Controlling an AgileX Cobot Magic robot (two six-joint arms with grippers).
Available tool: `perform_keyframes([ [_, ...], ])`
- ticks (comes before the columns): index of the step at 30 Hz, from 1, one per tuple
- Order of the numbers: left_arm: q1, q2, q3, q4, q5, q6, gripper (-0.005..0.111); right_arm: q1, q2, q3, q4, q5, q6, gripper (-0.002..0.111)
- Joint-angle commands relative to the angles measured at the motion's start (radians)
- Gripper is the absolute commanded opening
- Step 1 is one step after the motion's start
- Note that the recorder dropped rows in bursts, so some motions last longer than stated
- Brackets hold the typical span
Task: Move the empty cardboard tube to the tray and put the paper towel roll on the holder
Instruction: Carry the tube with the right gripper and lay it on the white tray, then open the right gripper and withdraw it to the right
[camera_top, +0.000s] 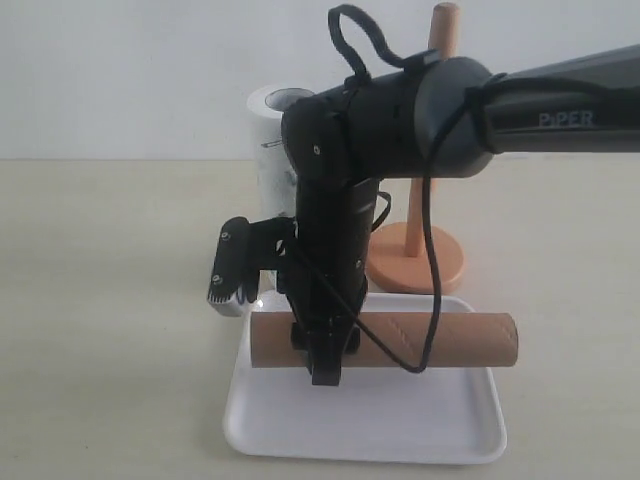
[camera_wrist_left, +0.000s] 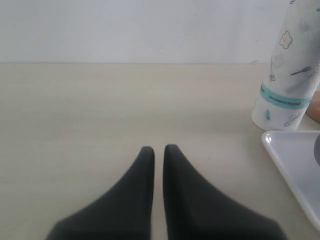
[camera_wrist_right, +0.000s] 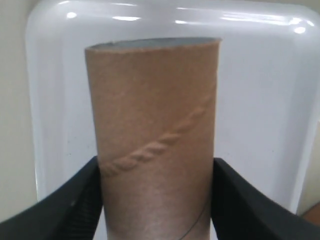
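Observation:
The empty cardboard tube (camera_top: 440, 338) lies level, crosswise over the rear part of the white tray (camera_top: 400, 425). My right gripper (camera_top: 325, 365) comes down from above and is shut on it near its left end. In the right wrist view its fingers (camera_wrist_right: 80, 200) press both sides of the tube (camera_wrist_right: 155, 110), with the tray (camera_wrist_right: 260, 75) beneath. Whether the tube rests on the tray I cannot tell. The paper towel roll (camera_top: 268, 140) stands upright behind the arm. The wooden holder (camera_top: 415, 262) stands bare at the back right. My left gripper (camera_wrist_left: 158, 148) is shut and holds nothing, well above the table.
The right arm's dark body (camera_top: 400, 120) and its looping cable (camera_top: 432, 290) hide part of the roll and the holder's dowel. In the left wrist view the roll (camera_wrist_left: 287, 80) stands beside the tray corner (camera_wrist_left: 295, 160). The beige table (camera_top: 100, 320) stretches left.

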Motion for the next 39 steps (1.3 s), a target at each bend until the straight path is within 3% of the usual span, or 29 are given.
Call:
perform_keyframes([
  [1,0.003,-0.003,0.003,0.0,-0.001,0.003,0.006,-0.007,0.025,-0.008,0.032,-0.005,-0.011,0.0],
  [10,0.003,-0.003,0.003,0.0,-0.001,0.003,0.006,-0.007,0.03,-0.008,0.061,-0.033,0.021,0.004],
  [13,0.003,-0.003,0.003,0.0,-0.001,0.003,0.006,-0.007,0.03,-0.008,0.066,-0.017,0.026,0.017],
  [18,0.003,-0.003,0.003,0.0,-0.001,0.003,0.006,-0.007,0.03,-0.008,0.066,-0.021,0.051,0.054],
  [23,0.003,-0.003,0.003,0.0,-0.001,0.003,0.006,-0.007,0.03,-0.008,0.066,-0.017,0.06,0.061],
  [30,0.003,-0.003,0.003,0.0,-0.001,0.003,0.006,-0.007,0.03,-0.025,0.064,0.045,0.079,0.061],
  [33,0.003,-0.003,0.003,0.0,-0.001,0.003,0.006,-0.007,0.03,-0.116,0.064,0.19,0.14,0.061],
  [36,0.003,-0.003,0.003,0.0,-0.001,0.003,0.006,-0.007,0.03,-0.207,0.064,0.208,0.233,0.059],
  [39,0.003,-0.003,0.003,0.0,-0.001,0.003,0.006,-0.007,0.026,-0.233,0.069,0.208,0.311,0.031],
])
